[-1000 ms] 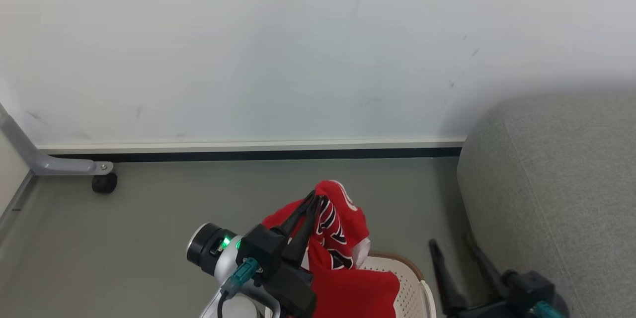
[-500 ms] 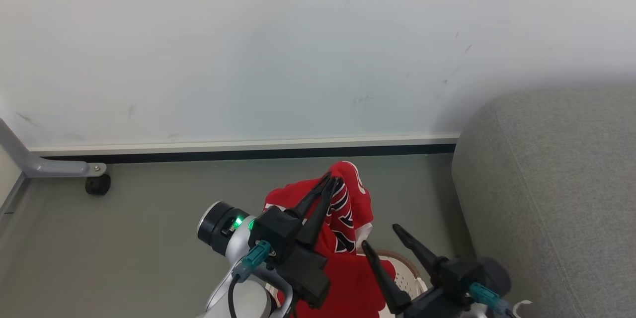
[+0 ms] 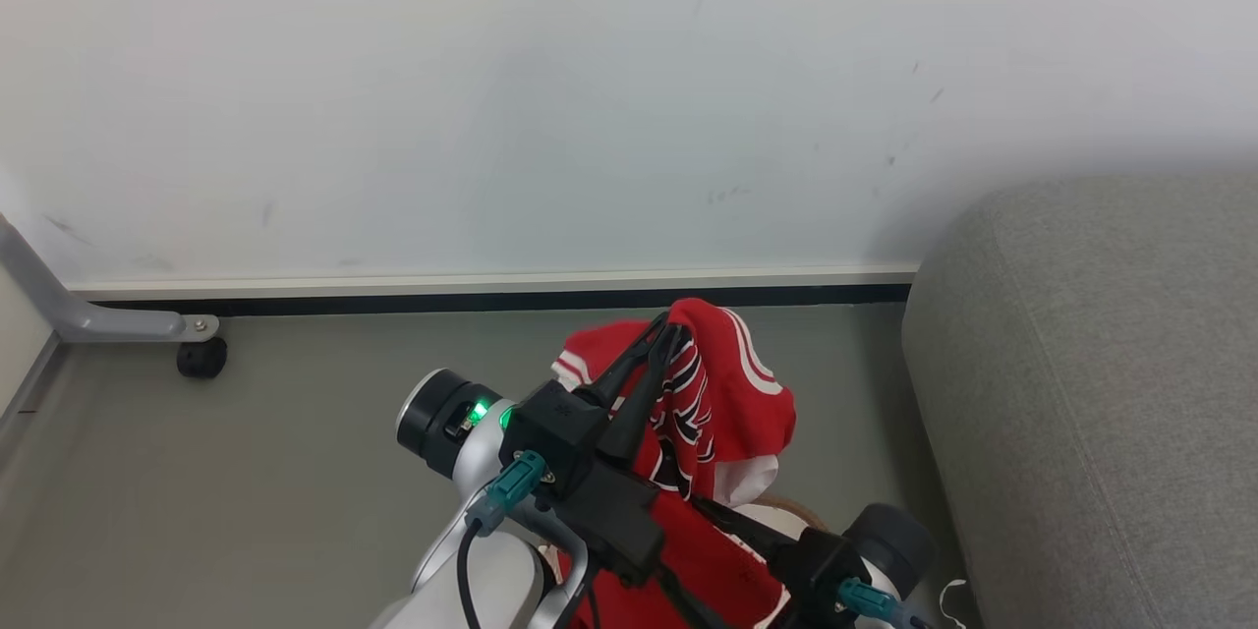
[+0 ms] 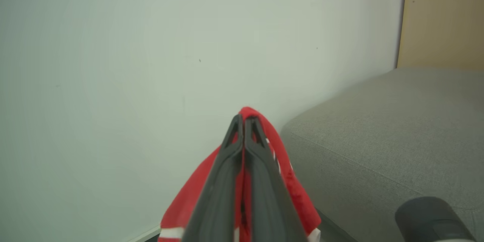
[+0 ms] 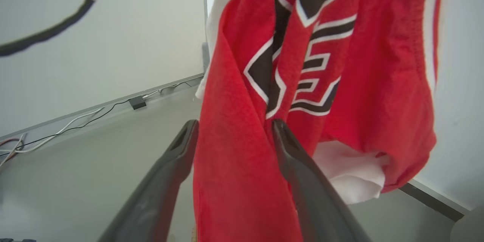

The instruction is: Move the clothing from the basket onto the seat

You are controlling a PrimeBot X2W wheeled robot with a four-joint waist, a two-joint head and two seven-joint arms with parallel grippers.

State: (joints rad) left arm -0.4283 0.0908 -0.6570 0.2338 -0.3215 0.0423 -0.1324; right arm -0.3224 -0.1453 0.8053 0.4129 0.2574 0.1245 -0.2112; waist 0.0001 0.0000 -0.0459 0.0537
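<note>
My left gripper [image 3: 668, 329] is shut on the top of the clothing [image 3: 727, 393], a red jersey with white-and-black lettering, and holds it up above the floor. The cloth hangs down from the closed fingertips [image 4: 244, 121]. My right gripper [image 5: 232, 124] is open, and a hanging fold of the jersey [image 5: 242, 181] sits between its two spread fingers. Its dark body [image 3: 821, 560] shows low in the head view, under the cloth. A bit of the basket's brown rim [image 3: 798, 511] peeks out below the jersey. The grey seat [image 3: 1101, 364] stands to the right, apart from the cloth.
A pale wall with a dark baseboard [image 3: 491, 300] runs behind. A grey metal leg with a black caster [image 3: 201, 357] stands at the far left on the grey floor. Cables [image 5: 75, 121] lie along a wall. A tan panel [image 4: 442, 19] rises behind the seat [image 4: 378, 128].
My left gripper has lifted the jersey higher and a little toward the seat. The right arm has swung in from the right, and its open fingers now straddle the hanging cloth.
</note>
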